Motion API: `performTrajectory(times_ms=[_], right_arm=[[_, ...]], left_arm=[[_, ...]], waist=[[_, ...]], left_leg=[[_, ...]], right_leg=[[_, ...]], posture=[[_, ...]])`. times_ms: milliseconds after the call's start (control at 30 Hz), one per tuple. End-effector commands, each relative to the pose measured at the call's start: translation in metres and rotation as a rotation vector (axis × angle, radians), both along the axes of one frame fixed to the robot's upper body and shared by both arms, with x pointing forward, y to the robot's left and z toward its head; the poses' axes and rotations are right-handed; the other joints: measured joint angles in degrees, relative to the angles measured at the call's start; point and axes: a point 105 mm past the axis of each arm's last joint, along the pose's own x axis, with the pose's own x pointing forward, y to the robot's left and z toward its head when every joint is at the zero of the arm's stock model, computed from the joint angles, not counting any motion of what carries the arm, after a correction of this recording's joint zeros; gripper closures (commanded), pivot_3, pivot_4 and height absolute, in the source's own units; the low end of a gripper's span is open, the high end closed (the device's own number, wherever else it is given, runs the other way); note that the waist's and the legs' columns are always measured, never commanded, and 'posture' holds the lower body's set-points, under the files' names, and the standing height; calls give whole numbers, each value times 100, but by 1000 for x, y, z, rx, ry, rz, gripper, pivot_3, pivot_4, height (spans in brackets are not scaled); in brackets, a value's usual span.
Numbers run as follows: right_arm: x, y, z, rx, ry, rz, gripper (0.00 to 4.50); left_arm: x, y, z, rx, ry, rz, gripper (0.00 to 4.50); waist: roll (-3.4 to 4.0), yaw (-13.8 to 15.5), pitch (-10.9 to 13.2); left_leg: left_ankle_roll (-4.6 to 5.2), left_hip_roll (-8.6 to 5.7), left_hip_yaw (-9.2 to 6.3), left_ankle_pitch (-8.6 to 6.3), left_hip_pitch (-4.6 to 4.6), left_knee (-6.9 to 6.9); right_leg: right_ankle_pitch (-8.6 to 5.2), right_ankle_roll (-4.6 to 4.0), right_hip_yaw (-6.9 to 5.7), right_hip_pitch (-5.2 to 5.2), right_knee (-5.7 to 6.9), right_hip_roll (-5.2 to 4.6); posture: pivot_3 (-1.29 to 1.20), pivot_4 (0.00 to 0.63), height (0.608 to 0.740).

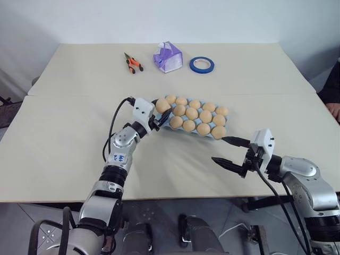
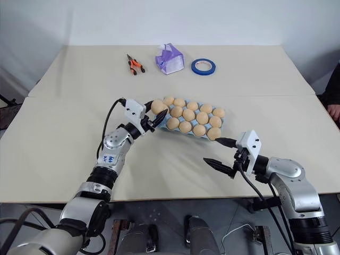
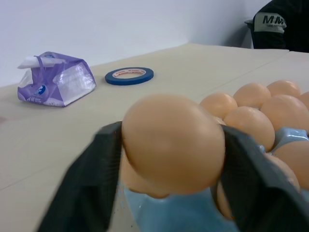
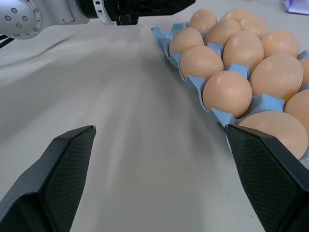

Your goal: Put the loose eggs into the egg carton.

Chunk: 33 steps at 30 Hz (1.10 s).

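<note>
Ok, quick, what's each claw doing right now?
Left claw: at the egg carton corner, an egg between its fingers; gripped or just released cannot be told.
Right claw: open, holding nothing, beside the carton.

The egg carton (image 1: 169,124) lies on the desk (image 1: 64,138), near its centre, and its cups hold eggs. At the carton's left end, one egg (image 1: 162,105) sits between the fingers of the left tool (image 1: 160,113), above the end cup. The right tool (image 1: 229,153) is positioned in front of the carton's right end, apart from it. Behind the carton, along the far side of the desk, lie pliers (image 1: 133,63) on the left, a tissue packet (image 1: 168,57) in the middle and a tape roll (image 1: 202,65) on the right.
</note>
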Motion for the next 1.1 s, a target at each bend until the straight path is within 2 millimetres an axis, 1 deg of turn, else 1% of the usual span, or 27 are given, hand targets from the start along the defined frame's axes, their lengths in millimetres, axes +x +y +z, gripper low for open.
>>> performTrajectory(times_ms=[33, 67, 100, 200, 267, 400, 467, 533, 567, 600, 667, 733, 800, 833, 933, 967, 1100], right_arm=[[-1, 1, 10, 4, -45, -4, 0], [-1, 1, 10, 3, -46, -5, 0], [-1, 1, 10, 2, -46, -6, 0], [-1, 0, 9, -1, -45, -10, 0], [-1, 0, 9, -1, -45, -11, 0], [-3, 0, 9, 2, -41, -13, 0], [-4, -1, 9, 0, -38, -12, 0], [-5, -1, 10, -1, -38, -2, 0], [-6, -2, 10, -1, -37, 3, 0], [-6, -2, 11, -2, -35, 11, 0], [-7, -3, 12, -6, -34, 26, 0], [-8, -4, 13, -9, -33, 49, 0], [-10, -6, 13, -18, -28, 84, 0], [-11, -7, 13, -22, -26, 94, 0], [-10, -13, 11, -44, -9, 125, 0], [-9, -15, 10, -48, -2, 136, 0], [-5, -15, 6, -53, -2, 161, 0]], left_arm=[[0, -4, 14, -9, -56, -12, 431], [-1, -5, 14, -8, -58, -21, 105], [-2, -5, 15, -8, -60, -24, 43], [-5, -4, 13, -4, -45, -40, 43], [-11, -4, 12, -14, -36, -80, 43], [-44, 5, 5, -29, 31, -231, 43], [-65, 16, -1, -39, 96, -297, 43], [-86, 32, -8, -8, 156, -344, 43], [-95, 39, -10, 0, 179, -364, 43], [-103, 50, -12, 17, 193, -371, 43], [-115, 70, -13, 54, 217, -370, 43], [-120, 85, -11, 84, 227, -360, 43], [-125, 102, -5, 113, 233, -360, 43], [-126, 107, -3, 121, 234, -361, 43], [-122, 132, -1, 166, 227, -338, 43], [-120, 137, -1, 175, 225, -335, 43], [-111, 143, 0, 179, 217, -336, 43]], waist=[[0, 0, 0], [0, 0, 0], [0, 1, 0], [0, 0, 0], [0, -10, 0], [0, -33, 0], [1, -43, 0], [2, -35, 1], [2, -31, 1], [2, -28, 1], [2, -25, 1], [3, -16, 2], [3, 0, 2], [3, -2, 2], [4, -7, 2], [5, -8, 2], [5, -7, 2]], left_leg=[[0, 0, 0, 0, 0, 1], [0, 0, 0, 0, 0, 2], [0, 0, 0, 0, 0, 3], [0, 0, 0, 0, 0, 3], [0, 0, 0, 0, 0, 3], [-8, 9, 5, -5, 4, 0], [-15, 18, 6, -7, 5, 1], [-22, 25, 5, -7, 9, 3], [-24, 26, 3, -5, 8, 3], [-25, 27, 3, -5, 11, 4], [-26, 28, 4, -6, 11, 5], [-45, 25, 5, -17, 11, 6], [-41, 21, 3, -15, 10, 11], [-40, 19, 3, -14, 9, 10], [-34, 19, 7, -16, 5, 7], [-31, 17, 9, -18, 3, 6], [-23, 19, 11, -27, 0, 3]], right_leg=[[0, 0, 0, 0, 1, 0], [0, 0, 0, 0, 2, 0], [0, 0, 0, 0, 3, 0], [0, 0, 0, 0, 4, 0], [0, 0, 0, 0, 5, 0], [-1, -2, 3, -1, 9, 5], [-5, -7, 4, -2, 14, 13], [-8, -14, 3, -2, 19, 16], [-9, -16, 4, -3, 20, 18], [-11, -18, 4, -2, 20, 18], [-15, -26, 3, -2, 17, 17], [-17, -29, 3, -2, 8, 14], [-16, -28, 3, 0, 5, 9], [-15, -27, 3, 0, 2, 7], [-12, -28, 3, 2, -14, 2], [-11, -27, 3, 2, -17, 0], [-11, -25, -2, -2, -17, -3]], posture=[[0, 150, 740], [0, 150, 740], [0, 150, 740], [0, 150, 740], [0, 150, 740], [0, 150, 740], [0, 150, 740], [0, 150, 740], [0, 150, 740], [0, 150, 740], [0, 150, 740], [0, 150, 740], [0, 150, 740], [0, 150, 740], [0, 150, 740], [0, 150, 740], [0, 150, 740]])
